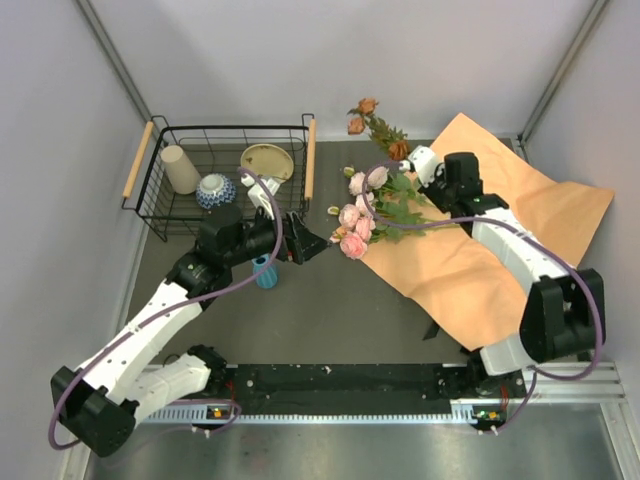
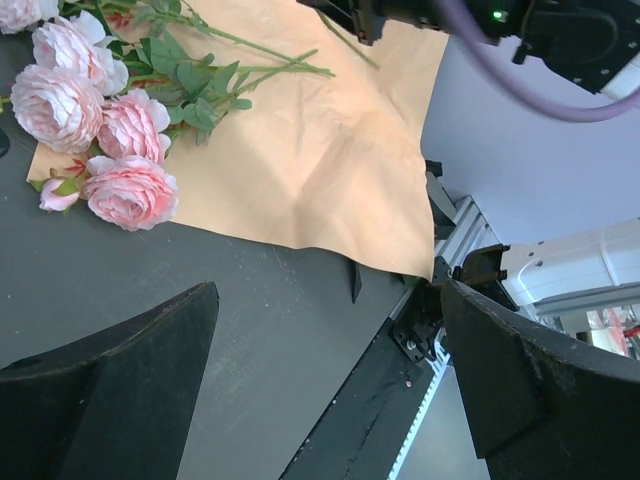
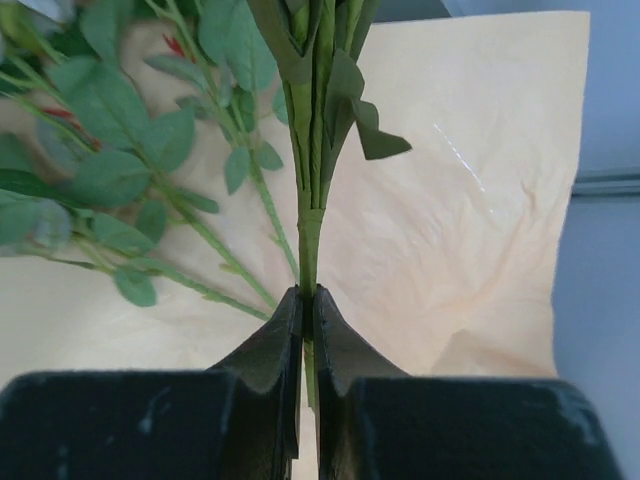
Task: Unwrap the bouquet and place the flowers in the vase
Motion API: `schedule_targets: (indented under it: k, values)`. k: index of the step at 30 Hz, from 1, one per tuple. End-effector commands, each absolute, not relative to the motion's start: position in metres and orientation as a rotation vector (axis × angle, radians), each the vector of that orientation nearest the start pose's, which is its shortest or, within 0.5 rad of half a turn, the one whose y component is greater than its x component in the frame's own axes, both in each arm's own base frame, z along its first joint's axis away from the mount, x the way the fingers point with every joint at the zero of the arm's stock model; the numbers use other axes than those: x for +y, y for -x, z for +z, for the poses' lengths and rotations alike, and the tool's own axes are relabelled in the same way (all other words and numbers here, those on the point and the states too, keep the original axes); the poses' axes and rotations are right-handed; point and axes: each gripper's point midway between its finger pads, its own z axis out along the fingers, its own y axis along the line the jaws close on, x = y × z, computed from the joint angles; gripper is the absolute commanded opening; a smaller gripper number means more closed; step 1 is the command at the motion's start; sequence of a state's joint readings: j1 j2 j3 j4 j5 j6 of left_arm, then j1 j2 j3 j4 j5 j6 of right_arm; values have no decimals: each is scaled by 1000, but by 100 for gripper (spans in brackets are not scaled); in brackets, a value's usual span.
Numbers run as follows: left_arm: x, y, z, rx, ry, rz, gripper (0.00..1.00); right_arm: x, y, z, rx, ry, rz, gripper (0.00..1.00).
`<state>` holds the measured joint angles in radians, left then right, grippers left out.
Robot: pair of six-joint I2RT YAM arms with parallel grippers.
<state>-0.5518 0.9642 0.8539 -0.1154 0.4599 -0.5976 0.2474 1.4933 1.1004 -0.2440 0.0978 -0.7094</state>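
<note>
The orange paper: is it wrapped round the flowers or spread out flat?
Spread out. The paper lies open and flat on the table, and the flowers lie loose on it, not wrapped.

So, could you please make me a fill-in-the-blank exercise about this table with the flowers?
1. The right claw is shut on a green ____.
2. The left claw stands ____ and holds nothing.
3. The pink flowers lie at the edge of the spread orange-tan ____.
4. The patterned bowl sits inside the wire ____.

Missing words: stem; open; paper; basket.
</note>
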Motion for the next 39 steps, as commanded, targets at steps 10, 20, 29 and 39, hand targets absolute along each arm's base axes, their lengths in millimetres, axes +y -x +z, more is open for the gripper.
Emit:
schedule_targets:
  k: [10,20,29,39]
  values:
    - [-256,-221,360,1650,-371,-1396,99,238,-286,327,1623,644,765,0]
    - [-260,-206,411,1502,-508,-1450,93,314,-214,354,1473,730,1145,0]
    - [-262,-206,415,1498,-525,-1452,81,341,-196,352,1435,813,1232,0]
    - [-262,-208,415,1504,-535,-1446,43,348,-188,353,1403,866,1255,0]
